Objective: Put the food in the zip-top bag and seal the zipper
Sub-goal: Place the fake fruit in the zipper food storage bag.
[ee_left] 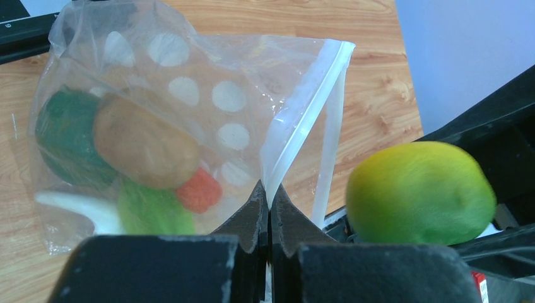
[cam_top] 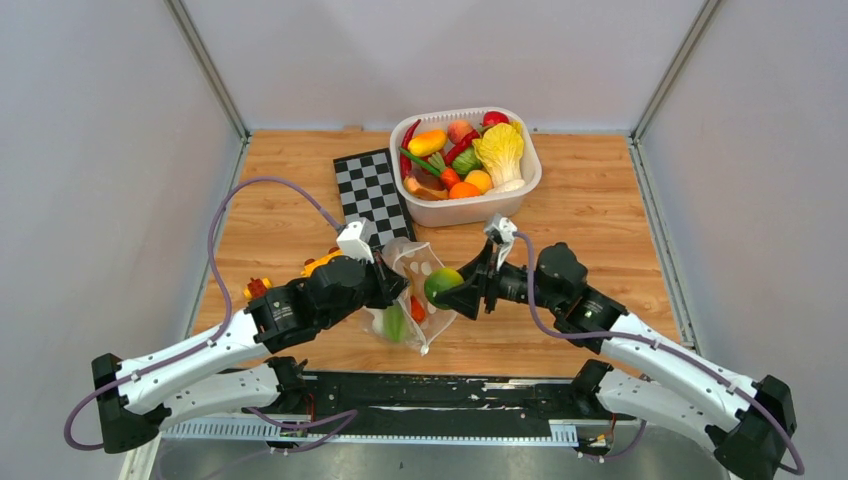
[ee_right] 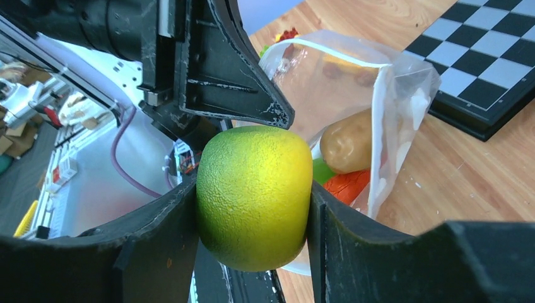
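The clear dotted zip-top bag [cam_top: 410, 290] stands open at mid-table, holding a brown potato [ee_left: 145, 148], green pieces and an orange piece [ee_left: 199, 191]. My left gripper [ee_left: 269, 196] is shut on the bag's zipper strip [ee_left: 303, 120] and holds that edge of the mouth up. My right gripper [ee_right: 252, 202] is shut on a green-yellow citrus fruit [ee_right: 253, 194] and holds it at the bag's open mouth [cam_top: 443, 284], just right of the left gripper. The bag also shows in the right wrist view [ee_right: 353, 95] behind the fruit.
A white tub [cam_top: 523, 190] at the back holds more toy food: cabbage [cam_top: 500, 152], chili, orange, peach. A chessboard [cam_top: 372, 190] lies left of it. Small toy cars [cam_top: 258, 287] sit by the left arm.
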Controlling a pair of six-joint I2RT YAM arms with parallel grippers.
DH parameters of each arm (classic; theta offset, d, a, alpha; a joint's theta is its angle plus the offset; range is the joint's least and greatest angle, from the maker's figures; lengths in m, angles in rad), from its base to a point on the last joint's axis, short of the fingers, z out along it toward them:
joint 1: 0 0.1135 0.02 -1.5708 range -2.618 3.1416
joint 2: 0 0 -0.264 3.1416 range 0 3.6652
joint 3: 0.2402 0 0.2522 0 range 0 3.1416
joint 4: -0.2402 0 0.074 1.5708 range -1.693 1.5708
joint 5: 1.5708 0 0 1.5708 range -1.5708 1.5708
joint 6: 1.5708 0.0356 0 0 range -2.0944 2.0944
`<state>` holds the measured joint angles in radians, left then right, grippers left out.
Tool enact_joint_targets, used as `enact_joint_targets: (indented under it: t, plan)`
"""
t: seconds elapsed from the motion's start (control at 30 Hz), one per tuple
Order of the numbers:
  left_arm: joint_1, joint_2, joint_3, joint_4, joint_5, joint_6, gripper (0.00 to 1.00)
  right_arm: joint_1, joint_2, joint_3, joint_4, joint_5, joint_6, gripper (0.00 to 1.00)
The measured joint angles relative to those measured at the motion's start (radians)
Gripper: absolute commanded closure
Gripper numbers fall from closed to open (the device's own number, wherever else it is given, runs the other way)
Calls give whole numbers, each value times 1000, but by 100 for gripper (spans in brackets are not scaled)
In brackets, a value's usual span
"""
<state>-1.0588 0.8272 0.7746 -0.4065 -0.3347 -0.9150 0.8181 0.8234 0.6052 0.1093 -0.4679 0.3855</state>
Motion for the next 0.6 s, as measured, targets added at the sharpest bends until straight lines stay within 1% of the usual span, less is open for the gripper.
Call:
enact_joint_targets:
  t: [0.1,0.3,0.43,0.53,0.6]
  plan:
    - [0,0,0,0,1,0,100,60,52,35,-51,68,-44,55]
    - [0,-2,0,-1,1,0,100,183,186,133,-155,266,-143,51]
    - [2,-20,0,-18,-16,2,100,227,245,183,-191,369,-198,48]
    - [2,-46,0,-36,-30,2,100,248,286,221,-216,420,-237,40]
    - [2,-62,0,-39,-35,1,100,253,305,238,-225,419,-256,31]
